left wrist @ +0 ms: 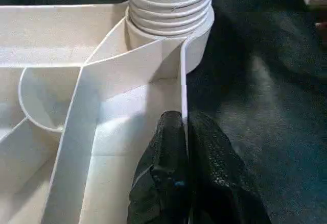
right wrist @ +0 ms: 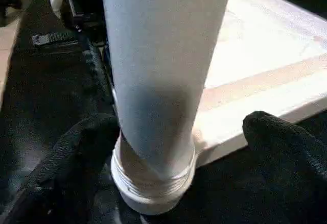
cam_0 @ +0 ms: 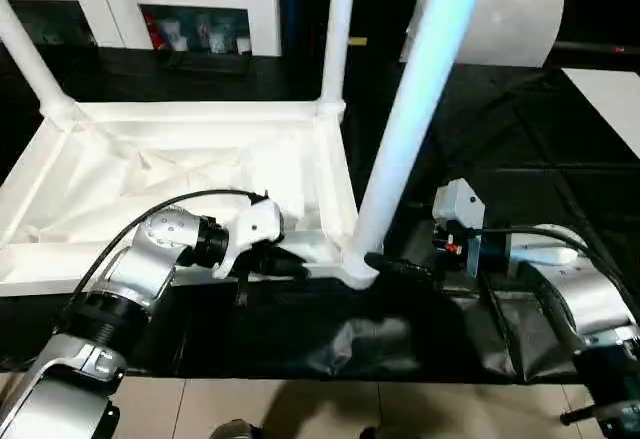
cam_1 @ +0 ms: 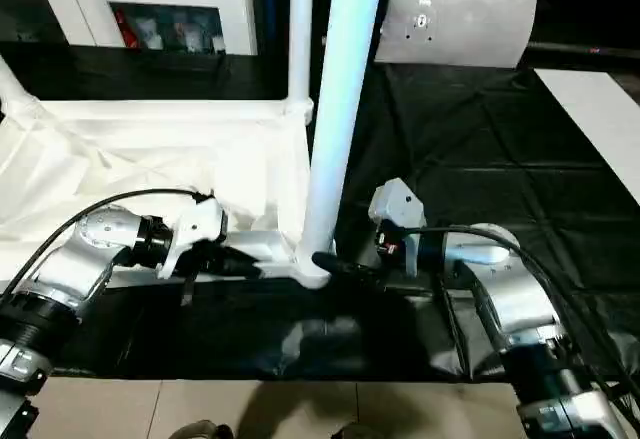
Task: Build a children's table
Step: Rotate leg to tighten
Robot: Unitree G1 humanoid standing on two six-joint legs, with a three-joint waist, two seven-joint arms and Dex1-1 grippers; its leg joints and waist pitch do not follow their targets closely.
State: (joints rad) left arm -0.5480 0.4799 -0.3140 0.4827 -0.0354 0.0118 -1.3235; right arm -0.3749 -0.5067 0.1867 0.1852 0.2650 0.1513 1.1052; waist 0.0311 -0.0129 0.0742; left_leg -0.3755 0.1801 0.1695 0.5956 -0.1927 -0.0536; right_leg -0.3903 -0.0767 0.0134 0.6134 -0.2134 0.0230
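Now, with the left tool [left wrist: 186,147] clenched on the rim of the upturned white plastic tabletop [cam_0: 180,174] on the black-covered table [cam_0: 520,159], the released right tool [right wrist: 179,152], seemingly untouching, should close squarely around the near corner's long tapered white leg [cam_0: 410,119] before twisting.

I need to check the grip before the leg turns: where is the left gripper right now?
In the head views, the left gripper is low and left of centre, shut on the near rim of the upturned tabletop, beside the corner socket holding the nearest leg.

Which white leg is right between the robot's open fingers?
The near leg, standing in the table's front corner socket, sits between the right end effector and its spread fingers. The other two legs stand at the far corners.
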